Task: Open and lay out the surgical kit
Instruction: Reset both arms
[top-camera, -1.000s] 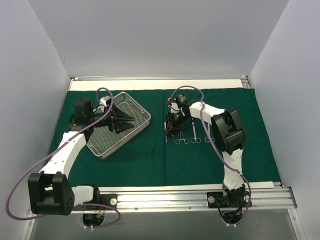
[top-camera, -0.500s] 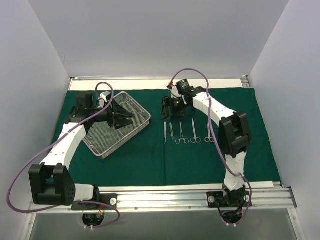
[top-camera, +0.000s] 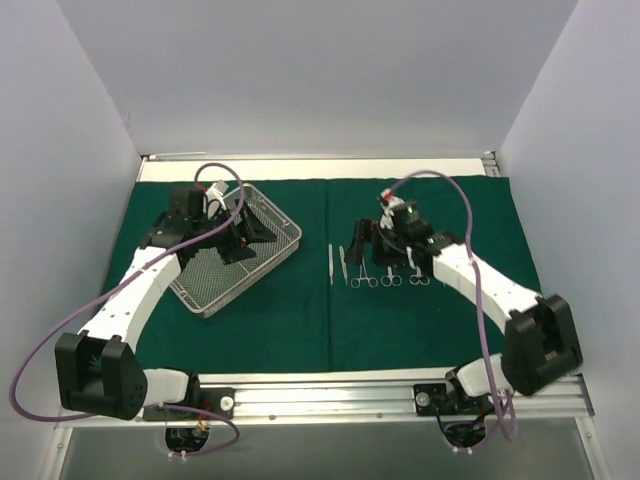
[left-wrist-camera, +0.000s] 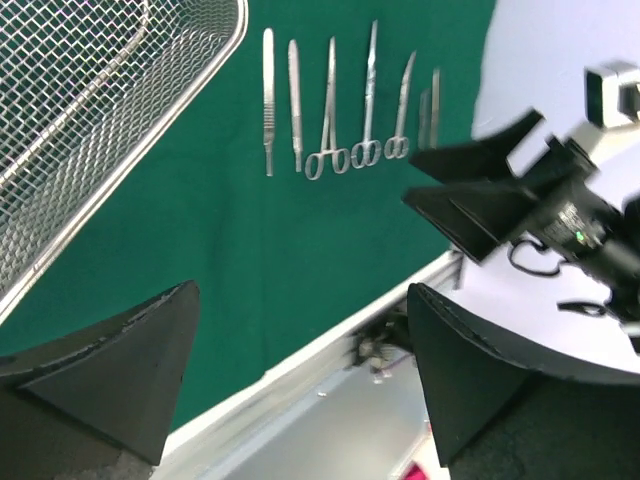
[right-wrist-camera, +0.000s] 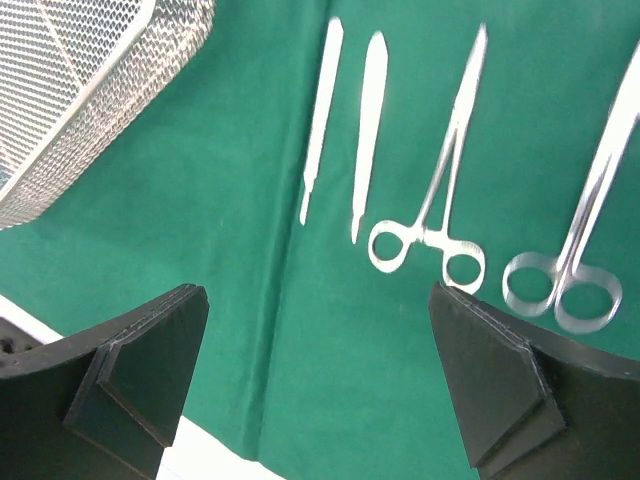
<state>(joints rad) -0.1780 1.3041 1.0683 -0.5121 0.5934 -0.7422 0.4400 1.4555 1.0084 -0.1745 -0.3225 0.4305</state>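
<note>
Top external shows the instruments (top-camera: 375, 272) in a row on the cloth (top-camera: 300, 320), right of the tray (top-camera: 298, 232). The left gripper (top-camera: 255, 238) and right gripper (top-camera: 358, 248) both stand apart, empty. I judge the steel light, stiff and slick, best pinched mid-shank.

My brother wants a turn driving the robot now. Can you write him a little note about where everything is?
Left gripper: open, empty, hovering over the wire-mesh tray.
Right gripper: open, empty, hovering over the row of instruments.
Things: green cloth is spread flat. The tray sits at an angle on its left half. The instruments lie side by side on the right half, ring handles toward the arms.
Done: cloth opened, tools laid out.
Left: probably little. Check the part of the tray hidden under the left gripper for leftover tools.
</note>
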